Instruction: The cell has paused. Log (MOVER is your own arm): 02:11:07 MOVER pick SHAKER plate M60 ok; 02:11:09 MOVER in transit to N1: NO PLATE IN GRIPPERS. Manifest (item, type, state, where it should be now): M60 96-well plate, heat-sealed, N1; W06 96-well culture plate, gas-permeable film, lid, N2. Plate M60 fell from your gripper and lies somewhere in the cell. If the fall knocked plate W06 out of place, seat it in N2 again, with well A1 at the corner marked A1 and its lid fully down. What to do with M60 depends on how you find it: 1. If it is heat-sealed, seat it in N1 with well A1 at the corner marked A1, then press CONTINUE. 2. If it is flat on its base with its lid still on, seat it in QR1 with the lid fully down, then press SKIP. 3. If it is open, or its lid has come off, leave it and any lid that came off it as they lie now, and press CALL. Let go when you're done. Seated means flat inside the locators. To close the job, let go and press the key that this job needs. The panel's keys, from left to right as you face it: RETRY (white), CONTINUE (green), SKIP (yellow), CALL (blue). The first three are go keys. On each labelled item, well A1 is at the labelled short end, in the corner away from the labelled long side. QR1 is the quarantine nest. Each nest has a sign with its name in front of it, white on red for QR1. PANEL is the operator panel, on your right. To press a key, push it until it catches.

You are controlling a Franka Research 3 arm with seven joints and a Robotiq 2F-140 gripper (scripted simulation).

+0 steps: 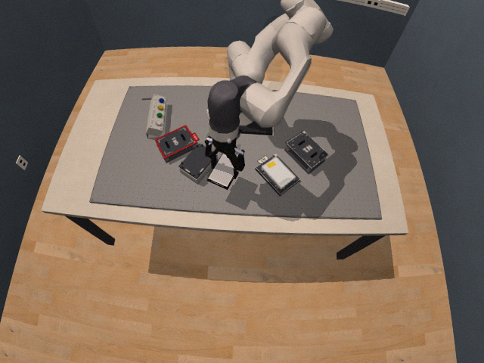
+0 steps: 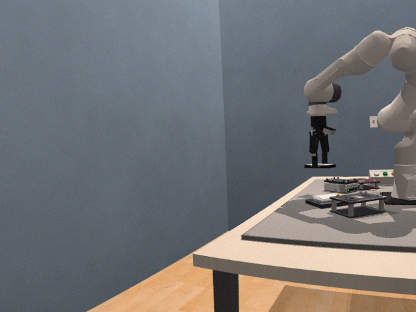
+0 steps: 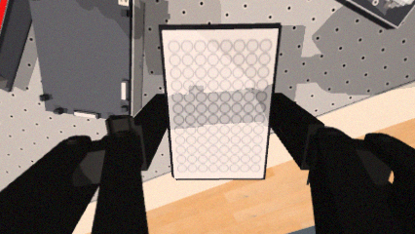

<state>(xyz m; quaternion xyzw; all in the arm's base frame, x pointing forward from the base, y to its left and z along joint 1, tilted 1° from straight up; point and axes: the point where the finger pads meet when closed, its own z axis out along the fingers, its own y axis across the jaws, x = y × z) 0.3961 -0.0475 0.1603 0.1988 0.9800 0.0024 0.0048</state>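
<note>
My gripper point(image 1: 226, 164) is shut on plate M60 point(image 1: 221, 173), a dark-framed 96-well plate with a flat white seal through which the wells show. I hold it by its long sides, level and high above the mat in the side view point(image 2: 320, 165). In the wrist view the plate point(image 3: 219, 102) sits between my fingers. Nest N1 point(image 1: 305, 150) is a raised dark stand at the right and is empty. Plate W06 point(image 1: 277, 173), with a clear lid and a yellow label, lies flat on a dark nest beside it. The red-edged QR1 nest point(image 1: 176, 141) is empty.
The shaker point(image 1: 195, 162), a dark grey box, stands right beside the held plate, below it. The operator panel point(image 1: 156, 115) with its four keys lies behind QR1. The arm's base point(image 1: 255, 128) stands at the mat's back middle.
</note>
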